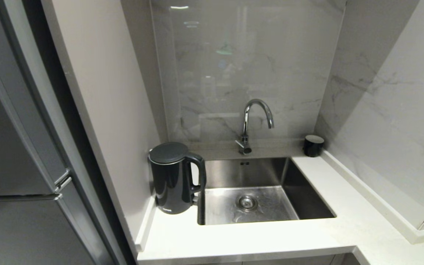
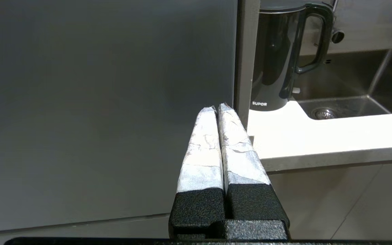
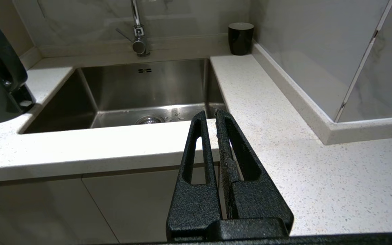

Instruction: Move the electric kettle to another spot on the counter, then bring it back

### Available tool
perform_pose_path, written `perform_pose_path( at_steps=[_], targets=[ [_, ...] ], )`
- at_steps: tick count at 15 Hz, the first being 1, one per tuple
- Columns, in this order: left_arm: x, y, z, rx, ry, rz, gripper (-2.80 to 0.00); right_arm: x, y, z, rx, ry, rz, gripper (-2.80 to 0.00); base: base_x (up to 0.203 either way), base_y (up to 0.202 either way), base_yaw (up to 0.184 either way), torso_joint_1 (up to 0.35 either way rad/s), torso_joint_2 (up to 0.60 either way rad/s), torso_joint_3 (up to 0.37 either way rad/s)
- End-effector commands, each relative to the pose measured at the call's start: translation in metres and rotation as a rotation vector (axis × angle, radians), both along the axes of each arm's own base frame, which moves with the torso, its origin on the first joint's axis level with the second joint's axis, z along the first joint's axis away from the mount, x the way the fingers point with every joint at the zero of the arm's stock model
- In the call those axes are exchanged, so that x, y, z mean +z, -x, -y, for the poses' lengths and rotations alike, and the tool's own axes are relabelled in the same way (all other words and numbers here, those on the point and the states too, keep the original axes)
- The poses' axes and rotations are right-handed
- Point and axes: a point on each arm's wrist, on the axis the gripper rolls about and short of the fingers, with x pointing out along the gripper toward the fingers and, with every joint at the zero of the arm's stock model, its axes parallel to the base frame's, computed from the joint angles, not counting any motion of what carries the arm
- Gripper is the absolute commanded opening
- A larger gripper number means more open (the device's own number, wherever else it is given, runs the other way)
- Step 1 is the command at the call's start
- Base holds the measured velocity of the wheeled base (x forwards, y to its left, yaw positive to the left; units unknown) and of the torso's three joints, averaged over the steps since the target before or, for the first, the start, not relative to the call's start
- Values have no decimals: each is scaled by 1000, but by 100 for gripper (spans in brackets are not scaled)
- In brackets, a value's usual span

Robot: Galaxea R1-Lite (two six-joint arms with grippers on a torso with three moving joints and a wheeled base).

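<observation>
We see the tall glossy black electric kettle (image 1: pixel 172 179) untouched on the white speckled stone counter (image 1: pixel 256 239); left gripper (image 2: pixel 217 109) and right gripper (image 3: pixel 210 115) closed, empty; everything remains.

My head camera looks down from above on the sink (image 1: pixel 256 198). My left wrist camera sits low before the counter (image 2: pixel 318 136) edge, facing inward; my right wrist camera likewise, further right. All share the sink.
</observation>
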Motion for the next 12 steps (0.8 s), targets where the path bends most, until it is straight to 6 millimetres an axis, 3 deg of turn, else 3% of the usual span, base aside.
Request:
perform_pose_path(
  at_steps=[1,7,12],
  targets=[
    [-1,0,0,1,0,-6,-280,0,0,0,1,0,0,-280,0,0,0,0,0,0],
    [-1,0,0,2,0,-6,-280,0,0,0,1,0,0,-280,0,0,0,0,0,0],
    [-1,0,0,1,0,-6,-280,0,0,0,1,-1,0,-280,0,0,0,-116,283,162]
  ],
)
